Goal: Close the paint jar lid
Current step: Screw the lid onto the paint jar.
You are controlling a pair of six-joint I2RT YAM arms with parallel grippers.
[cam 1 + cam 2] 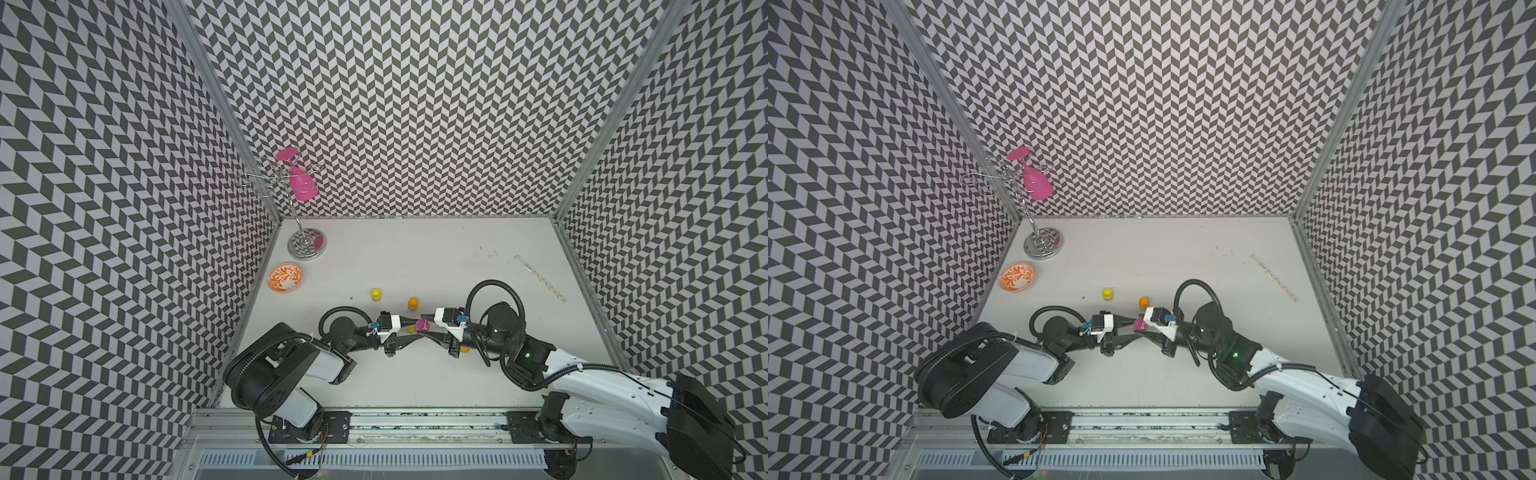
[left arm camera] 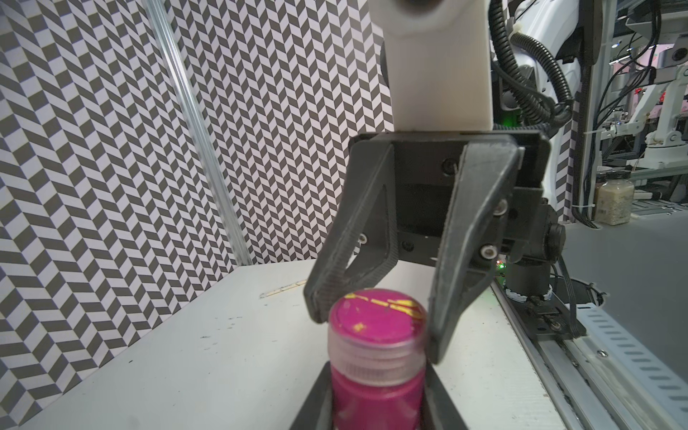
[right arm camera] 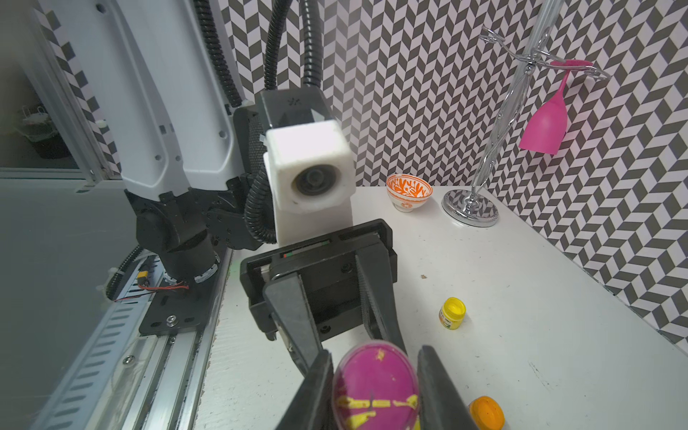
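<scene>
Magenta paint jar (image 2: 376, 404), a small plastic cylinder, clamped round its body by left gripper (image 2: 376, 385). One clear ribbed cap (image 2: 378, 327), yellow-smeared, sits on its neck. Right gripper (image 2: 378, 333) pinches the cap from both sides. Beyond: one orange jar (image 1: 413, 303), one yellow jar (image 1: 376, 294), one patterned bowl (image 1: 285, 277). Farthest: one chrome rack (image 1: 306, 245) with one pink glass (image 1: 302, 183) hanging inverted.

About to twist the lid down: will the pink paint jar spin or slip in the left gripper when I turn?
Some risk of spinning: the pink paint jar is round and smooth-looking, and the left gripper holds it on just two sides. The lid looks like ribbed clear plastic, but the right gripper may still slide round it. It looks small next to the fingers, so it is likely light.
</scene>
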